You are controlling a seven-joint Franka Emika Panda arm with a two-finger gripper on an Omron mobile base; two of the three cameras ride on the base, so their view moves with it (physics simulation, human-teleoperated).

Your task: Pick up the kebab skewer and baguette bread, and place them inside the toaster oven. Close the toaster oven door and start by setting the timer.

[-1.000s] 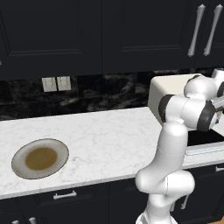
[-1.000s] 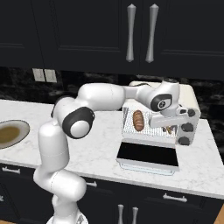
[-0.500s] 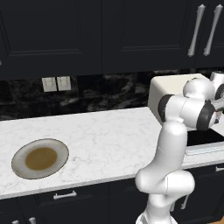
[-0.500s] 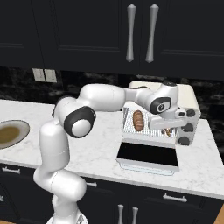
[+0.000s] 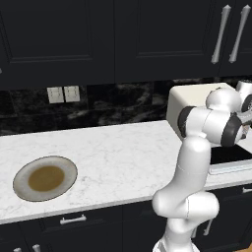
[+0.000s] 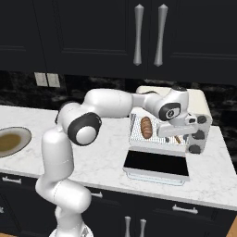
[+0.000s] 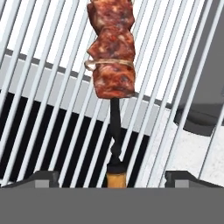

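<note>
Skewer (image 7: 111, 57): lies along the wire rack (image 7: 52, 78), centre of hand view, freed between the gripper (image 7: 111, 177) fingers standing apart at bottom, beside baguette (image 6: 146, 127) inside the oven (image 6: 199, 109), door (image 6: 156, 164) down for loading.

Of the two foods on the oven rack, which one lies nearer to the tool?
The kebab skewer: its stick runs down between the open tool's tips. The baguette bread lies apart, toward the rack's left side in the right base view.
</note>
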